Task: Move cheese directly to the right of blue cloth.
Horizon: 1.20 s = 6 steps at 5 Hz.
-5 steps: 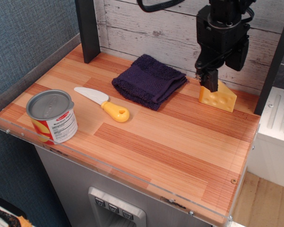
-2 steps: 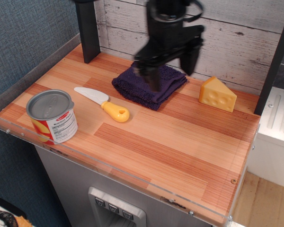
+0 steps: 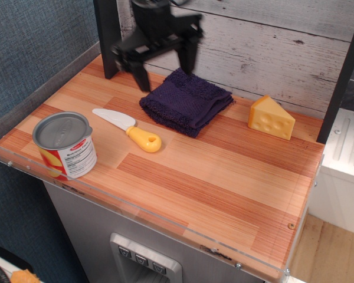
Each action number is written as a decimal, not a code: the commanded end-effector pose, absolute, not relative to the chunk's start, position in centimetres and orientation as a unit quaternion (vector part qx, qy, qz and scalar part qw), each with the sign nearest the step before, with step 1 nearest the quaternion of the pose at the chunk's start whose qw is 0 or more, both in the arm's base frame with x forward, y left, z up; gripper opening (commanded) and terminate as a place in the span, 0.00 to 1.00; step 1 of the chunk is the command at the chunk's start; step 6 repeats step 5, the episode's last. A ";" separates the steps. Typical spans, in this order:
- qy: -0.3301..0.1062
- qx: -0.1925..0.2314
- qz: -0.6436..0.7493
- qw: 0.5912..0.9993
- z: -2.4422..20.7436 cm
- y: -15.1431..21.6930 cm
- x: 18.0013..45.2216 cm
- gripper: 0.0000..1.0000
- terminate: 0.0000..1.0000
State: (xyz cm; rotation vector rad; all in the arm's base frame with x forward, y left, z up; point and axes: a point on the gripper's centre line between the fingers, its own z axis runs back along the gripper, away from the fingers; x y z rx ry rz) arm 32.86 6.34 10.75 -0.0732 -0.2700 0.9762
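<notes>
The yellow cheese wedge [image 3: 271, 118] stands on the wooden table, at the back right, a short gap to the right of the blue cloth [image 3: 186, 100]. The cloth is folded and lies at the back middle. My gripper [image 3: 165, 68] is motion-blurred above the cloth's far left corner, near the black post. Its fingers are spread apart and hold nothing. It is far from the cheese.
A toy knife [image 3: 130, 130] with a white blade and a yellow handle lies in front of the cloth. A tin can [image 3: 65, 144] stands at the front left. A black post [image 3: 109, 38] rises at the back left, and a clear rim [image 3: 135, 206] edges the table.
My gripper has left the cheese and swept left across the cloth to the back left. The cheese stays on the table where it was let go.
</notes>
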 end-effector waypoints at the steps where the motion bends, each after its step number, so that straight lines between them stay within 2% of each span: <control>1: -0.149 -0.031 0.465 0.872 11.7 12.3 34.4 1.00 0.00; 2: -0.144 -0.037 0.436 0.887 11.4 14.0 33.7 1.00 0.00; 3: -0.131 -0.063 0.434 0.889 10.4 15.0 32.7 1.00 0.00; 4: -0.131 -0.063 0.434 0.889 10.4 15.0 32.7 1.00 0.00; 5: -0.131 -0.063 0.434 0.889 10.4 15.0 32.7 1.00 1.00; 6: -0.131 -0.063 0.434 0.889 10.4 15.0 32.7 1.00 1.00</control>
